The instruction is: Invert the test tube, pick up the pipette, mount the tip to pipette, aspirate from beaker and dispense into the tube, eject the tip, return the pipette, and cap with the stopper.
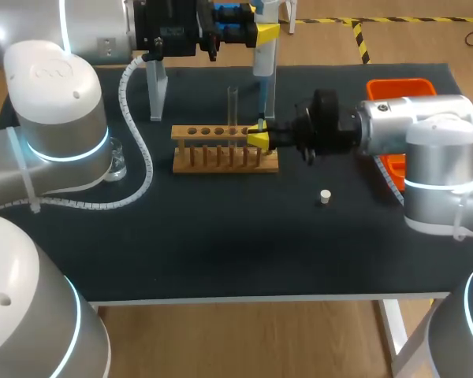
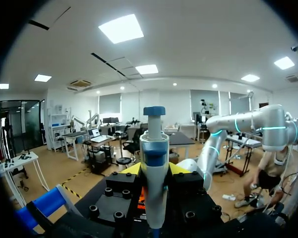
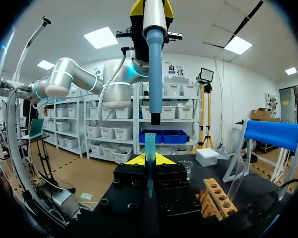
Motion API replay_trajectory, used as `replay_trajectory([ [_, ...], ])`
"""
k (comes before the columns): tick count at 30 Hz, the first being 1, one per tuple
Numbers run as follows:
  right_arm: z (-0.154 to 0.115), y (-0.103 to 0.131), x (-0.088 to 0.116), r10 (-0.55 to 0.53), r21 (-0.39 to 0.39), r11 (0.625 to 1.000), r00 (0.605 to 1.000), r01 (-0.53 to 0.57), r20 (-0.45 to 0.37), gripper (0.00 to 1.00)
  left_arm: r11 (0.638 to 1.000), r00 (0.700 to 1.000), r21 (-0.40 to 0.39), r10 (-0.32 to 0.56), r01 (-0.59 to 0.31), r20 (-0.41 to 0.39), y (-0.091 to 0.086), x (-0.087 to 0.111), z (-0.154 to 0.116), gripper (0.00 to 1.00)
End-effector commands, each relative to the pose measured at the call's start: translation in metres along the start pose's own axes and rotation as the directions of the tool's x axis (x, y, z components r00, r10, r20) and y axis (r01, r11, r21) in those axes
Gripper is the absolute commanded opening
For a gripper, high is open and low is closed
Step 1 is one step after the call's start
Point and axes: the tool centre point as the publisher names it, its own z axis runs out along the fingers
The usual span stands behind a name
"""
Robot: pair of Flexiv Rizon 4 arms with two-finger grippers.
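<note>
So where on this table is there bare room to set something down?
Free: the broad front strip of table between the rack and the near edge, holding only the stopper toward the right. Crowded: the rack's right end, where the right end effector with the tip and the left end effector with the pipette meet.

Pipette [image 1: 264,49] – white and blue, held upright at far centre, directly above the blue tip [image 3: 149,148], also upright. Clear tube [image 1: 232,106] stands in the rack [image 1: 221,157]. Small white stopper [image 1: 325,197] lies right of centre – beaker [image 1: 116,164] at left.
</note>
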Motion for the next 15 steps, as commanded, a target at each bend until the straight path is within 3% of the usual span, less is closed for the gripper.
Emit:
replay_trajectory([
  [1,0.0004,0.0007,0.0001,0.0,0.001,1.0,1.0,0.0,0.002,0.0,1.0,1.0,0.001,0.0,0.0,-0.004,-0.0003,-0.0013,-0.0002,0.0],
  [15,-0.001,0.0028,-0.0051,-0.006,-0.002,1.0,1.0,0.006,0.01,0.0,1.0,1.0,0.001,0.0,0.0,-0.004,-0.0003,-0.0013,-0.0002,0.0],
])
